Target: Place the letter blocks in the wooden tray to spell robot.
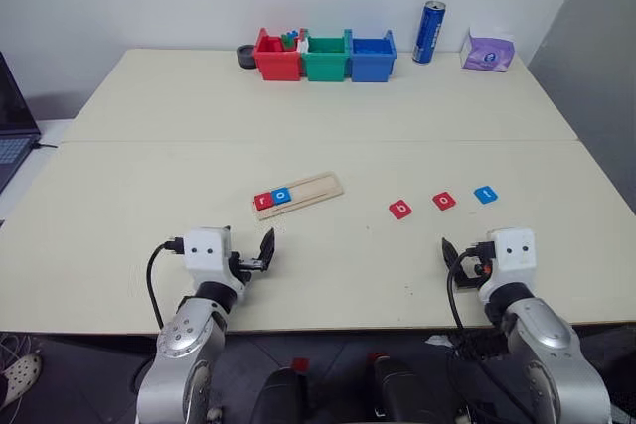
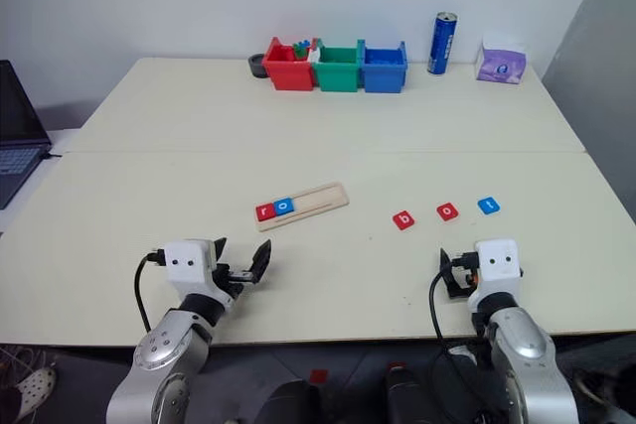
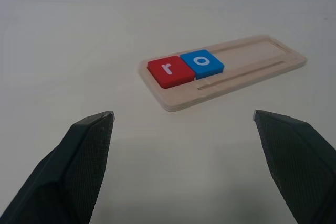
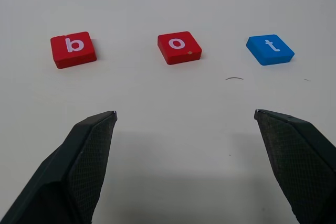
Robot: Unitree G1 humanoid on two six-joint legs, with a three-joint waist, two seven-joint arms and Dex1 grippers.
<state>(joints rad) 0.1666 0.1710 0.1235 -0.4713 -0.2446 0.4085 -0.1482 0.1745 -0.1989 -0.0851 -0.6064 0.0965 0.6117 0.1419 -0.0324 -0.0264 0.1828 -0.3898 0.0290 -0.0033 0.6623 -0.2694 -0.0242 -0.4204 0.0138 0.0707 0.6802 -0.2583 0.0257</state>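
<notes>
On the table [image 1: 149,176] the tray [image 1: 316,187] lies mid-surface, red r [image 3: 170,71] and blue o [image 3: 202,63] filling its left end; b [image 4: 73,49], o [image 4: 179,46], t [image 4: 270,49] sit right of it with bare room around. Both left gripper [image 3: 184,124] and right gripper [image 4: 185,124] gape empty near the front edge, seemingly hovering

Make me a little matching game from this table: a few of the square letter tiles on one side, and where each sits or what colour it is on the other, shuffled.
Things:
1. square tile with a white r
2. square tile with a white b
3. square tile with a white t
4. blue square tile with a white o

Descriptions:
A. blue, loose on the cream table, farthest from the long pale wooden tray
B. red, at the tray's end
C. in the tray, second in line
D. red, loose on the table, nearest the tray

Pairs: 1-B, 2-D, 3-A, 4-C
</notes>
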